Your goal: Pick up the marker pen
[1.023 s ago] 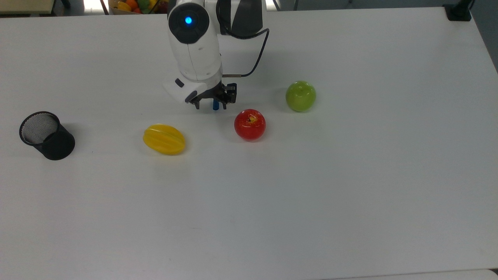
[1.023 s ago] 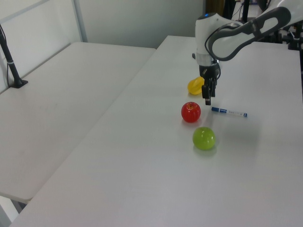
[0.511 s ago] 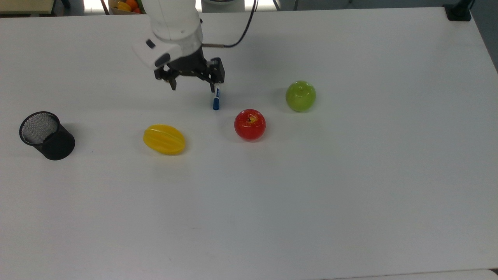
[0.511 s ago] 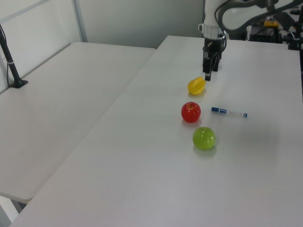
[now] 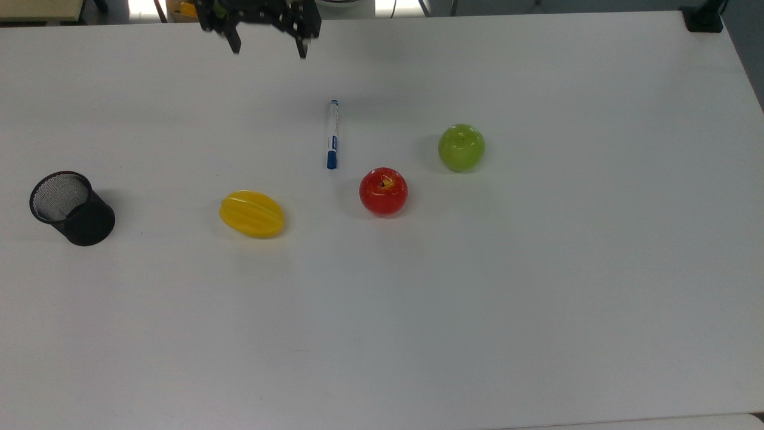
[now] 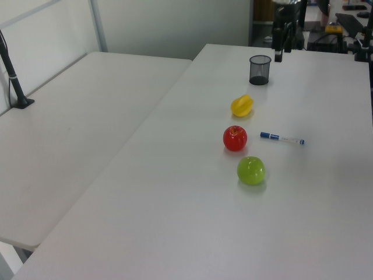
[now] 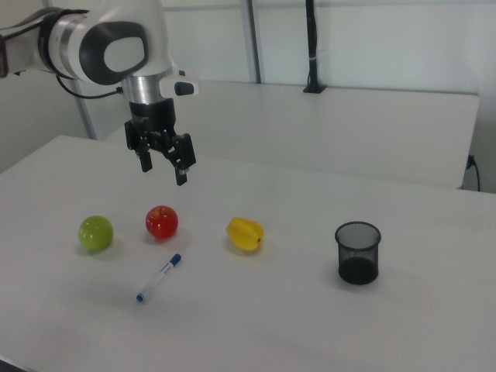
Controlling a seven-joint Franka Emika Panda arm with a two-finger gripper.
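1. Overhead, the gripper [image 7: 163, 167] hangs well above the white table [image 5: 537, 269], its jaws spread apart and holding nothing.
2. The marker pen [image 5: 332, 134] lies flat on the table, near the red apple [image 5: 383, 191], blue cap toward it.
3. The yellow fruit [image 5: 252, 213] and black mesh cup [image 5: 71, 208] sit off to the top view's left.

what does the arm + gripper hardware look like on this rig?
The arm has glossy white rounded shells with dark grey joint sections and a black cable at its upper segment. A white wrist cuff with a small dark button leads to the gripper, a black open-frame assembly with two slim black fingers. In the top view the gripper looks all black.
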